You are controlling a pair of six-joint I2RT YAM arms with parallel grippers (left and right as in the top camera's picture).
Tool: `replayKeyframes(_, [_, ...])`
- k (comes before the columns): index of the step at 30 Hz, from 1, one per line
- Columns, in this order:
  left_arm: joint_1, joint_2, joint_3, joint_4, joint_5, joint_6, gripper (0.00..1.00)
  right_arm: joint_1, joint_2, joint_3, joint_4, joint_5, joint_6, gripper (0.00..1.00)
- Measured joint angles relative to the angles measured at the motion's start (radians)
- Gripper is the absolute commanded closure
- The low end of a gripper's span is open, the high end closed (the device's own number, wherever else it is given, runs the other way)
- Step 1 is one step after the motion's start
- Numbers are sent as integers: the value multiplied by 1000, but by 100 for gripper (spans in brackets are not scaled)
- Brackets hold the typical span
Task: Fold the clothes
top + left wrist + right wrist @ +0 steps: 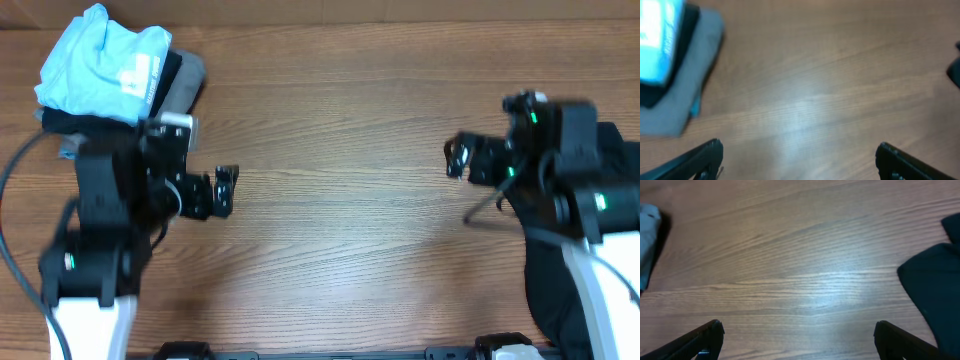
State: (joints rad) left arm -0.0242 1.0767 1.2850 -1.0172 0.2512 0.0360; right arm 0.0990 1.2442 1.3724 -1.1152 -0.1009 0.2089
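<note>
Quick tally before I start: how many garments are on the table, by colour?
Light blue: 1, the shirt on top of the left pile
Grey: 1, the garment at the bottom of that pile
Black: 2, the polo on the right and what looks like a black layer in the pile
Total: 4

Overhead looks straight down on the whole bench (340,200), while both wrist views sit low and close over its shared middle stretch.
</note>
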Motion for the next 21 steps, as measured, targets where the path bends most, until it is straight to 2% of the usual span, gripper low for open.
replayKeyframes(4, [0,159,148,-141,0,0,0,0,128,47,-11,-1,0,0])
replayKeyframes(8, [0,253,179,-187,1,0,0,-30,224,48,-21,-14,32,0])
replayKeyframes(15, [0,306,179,-200,61,0,0,-282,409,48,57,-35,119,0])
replayKeyframes(21, [0,306,182,-224,88,-1,0,-396,475,49,76,-38,109,2])
